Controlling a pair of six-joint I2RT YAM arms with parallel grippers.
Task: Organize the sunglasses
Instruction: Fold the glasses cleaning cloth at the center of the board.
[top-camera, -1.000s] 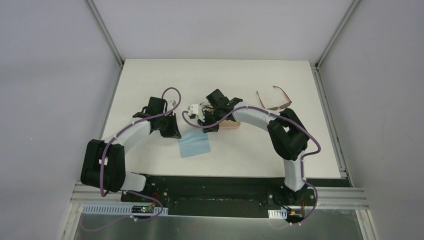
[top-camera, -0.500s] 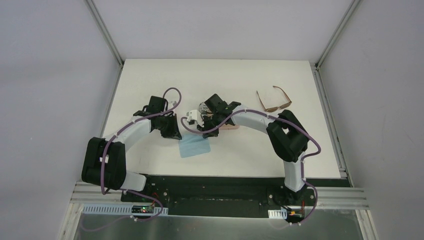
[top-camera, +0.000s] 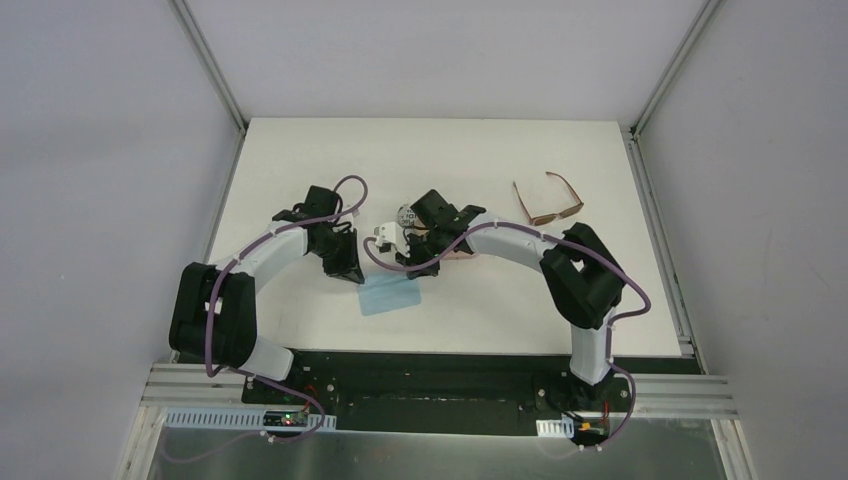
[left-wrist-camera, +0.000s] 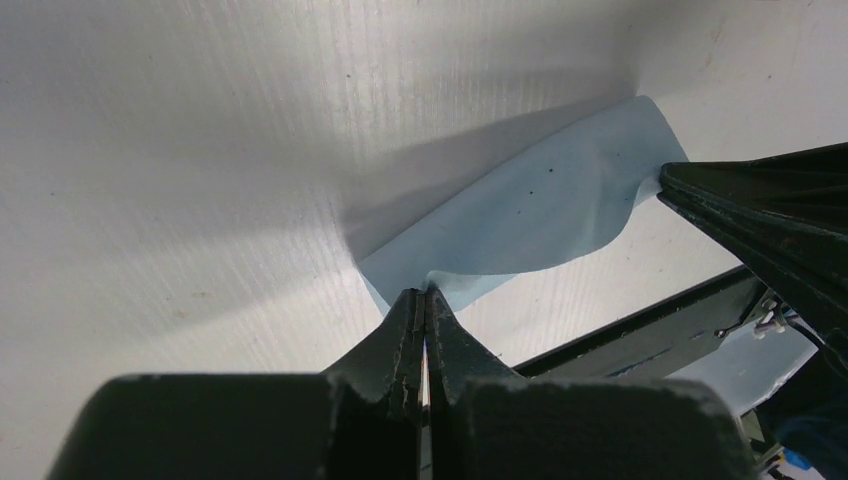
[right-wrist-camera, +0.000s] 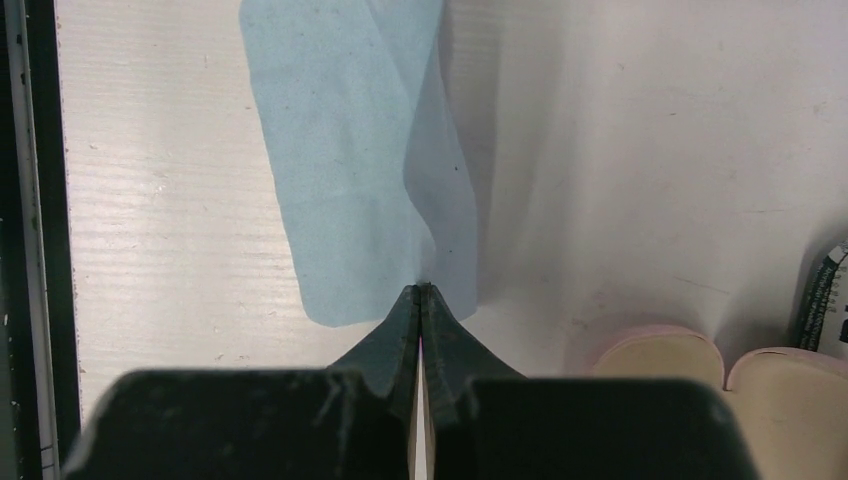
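The brown-framed sunglasses (top-camera: 548, 204) lie open on the white table (top-camera: 300, 160) at the back right, away from both arms. My left gripper (top-camera: 349, 271) (left-wrist-camera: 425, 291) is shut on one edge of a light blue cloth (top-camera: 389, 296) (left-wrist-camera: 540, 210). My right gripper (top-camera: 412, 268) (right-wrist-camera: 420, 287) is shut on the opposite edge of the same cloth (right-wrist-camera: 345, 150). The cloth curls up off the table between the two grippers, and part of it still rests flat.
An open pink case (right-wrist-camera: 690, 362) (top-camera: 462, 252) lies just behind the right gripper, partly under that arm. A black-and-white lettered case (top-camera: 405, 214) (right-wrist-camera: 828, 298) sits beside it. The table's black near edge (right-wrist-camera: 35, 200) runs close to the cloth.
Both grippers have shifted slightly toward the near edge, with the cloth pinched between them. The right arm is still on the brown sunglasses' side.
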